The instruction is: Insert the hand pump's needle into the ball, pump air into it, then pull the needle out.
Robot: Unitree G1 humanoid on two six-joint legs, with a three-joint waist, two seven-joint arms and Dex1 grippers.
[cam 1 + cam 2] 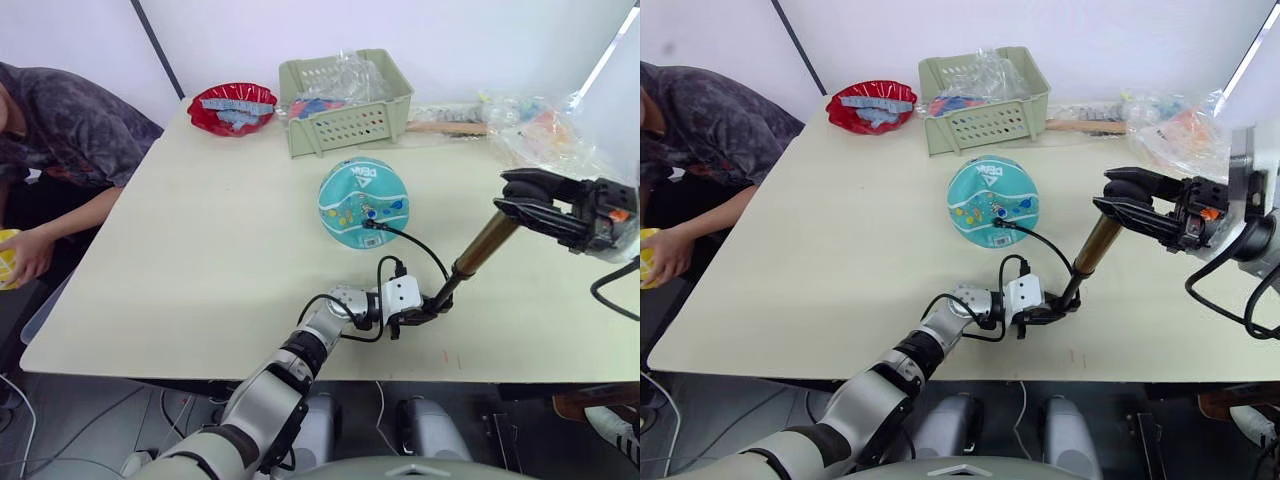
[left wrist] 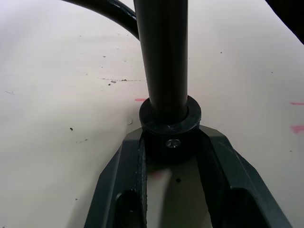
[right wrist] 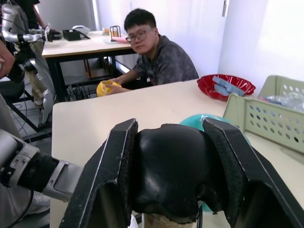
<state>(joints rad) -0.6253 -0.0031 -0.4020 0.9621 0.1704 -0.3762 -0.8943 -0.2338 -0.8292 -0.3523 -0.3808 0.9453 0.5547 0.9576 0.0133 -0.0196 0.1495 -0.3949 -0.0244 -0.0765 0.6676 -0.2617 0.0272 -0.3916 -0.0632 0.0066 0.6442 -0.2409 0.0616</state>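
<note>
A: What is sitting at the far left of the head view?

B: A person (image 1: 60, 150) in a dark patterned shirt is leaning at the left edge of the frame, one hand resting on a small yellow ball (image 1: 8, 258). Right of them, at upper centre-left, a red dish (image 1: 233, 108) is lying on the pale surface (image 1: 200, 260), and just beside it a light green perforated basket (image 1: 345, 103) is holding crumpled plastic.

A: And the ball?

B: The teal ball (image 1: 363, 203) is resting near the centre of the frame, below the basket, its white "PEAK" lettering facing up. The thin black hose (image 1: 420, 245) is running from the ball's lower right face in a loop down toward the pump; the needle itself is too small to make out where the hose meets the ball.

A: What is the left gripper doing?

B: The left gripper (image 1: 412, 318) is lying low at lower centre, and in its wrist view its fingers (image 2: 128, 175) are clamping the black end cap at the base of the hand pump (image 1: 478, 252) against the surface.

A: Where is the pump pointing?

B: It is tilting up and to the right, gold-bronze barrel rising from the clamped base.

A: And on the right?

B: The right gripper (image 1: 535, 205) is sitting at the pump's top, at centre-right of the frame, its fingers (image 3: 114, 175) squeezing the black handle between them. Clear plastic bags (image 1: 545, 130) are lying in the upper right, beyond that gripper.
</note>
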